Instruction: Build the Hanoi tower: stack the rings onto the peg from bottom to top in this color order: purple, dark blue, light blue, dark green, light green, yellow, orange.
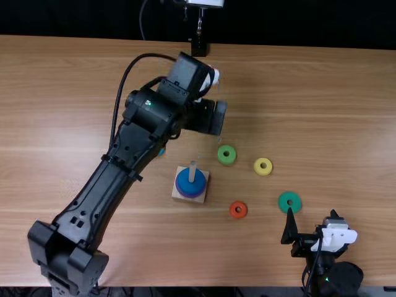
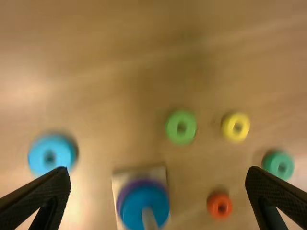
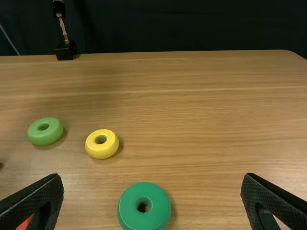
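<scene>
Hanoi tower [image 1: 190, 184], with left gripper [image 2: 158, 170], right gripper [image 3: 152, 177] gaping, empty; could jam light blue ring [image 2: 38, 151] by lowering off-centre!

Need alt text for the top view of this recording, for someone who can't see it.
A wooden peg holds a dark blue ring over a purple one. Light green, yellow, orange and dark green rings lie to its right; the left arm reaches over the table.

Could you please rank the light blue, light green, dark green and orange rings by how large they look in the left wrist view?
1. Light blue ring
2. Light green ring and dark green ring: too alike to rank
3. Orange ring
</scene>
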